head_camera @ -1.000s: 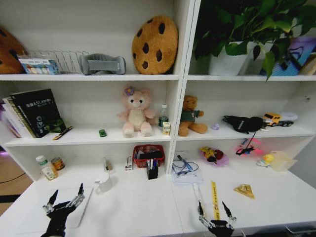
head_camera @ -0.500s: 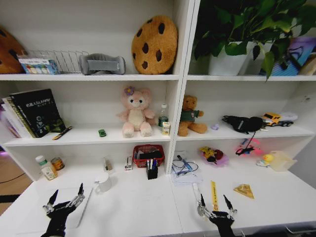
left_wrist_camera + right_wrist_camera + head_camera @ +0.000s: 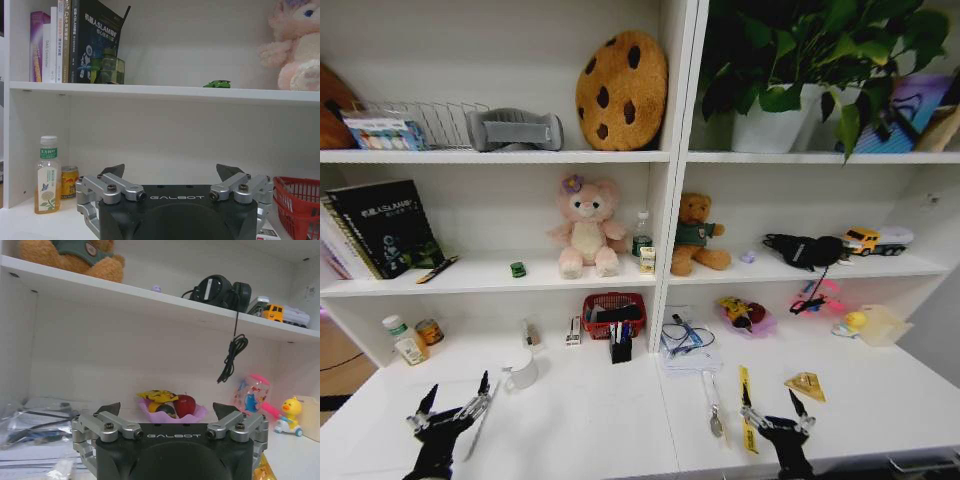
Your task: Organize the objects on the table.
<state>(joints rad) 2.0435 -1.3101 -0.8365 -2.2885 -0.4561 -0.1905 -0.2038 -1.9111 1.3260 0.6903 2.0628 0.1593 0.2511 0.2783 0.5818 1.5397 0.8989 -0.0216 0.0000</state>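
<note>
Long white desk (image 3: 590, 420) joined to white shelving. Left gripper (image 3: 451, 400), jaws wide and empty, hovers over the desk's left front; right gripper (image 3: 772, 410), jaws likewise wide, over its right front. Tiny green toy car (image 3: 518, 269) sits on the shelf above the desk.

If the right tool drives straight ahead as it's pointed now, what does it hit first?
Probably the pink bowl of toy fruit, dead ahead between the open fingers of the right tool at the back of the table. The way up to it looks free, though depth is hard to judge.
</note>
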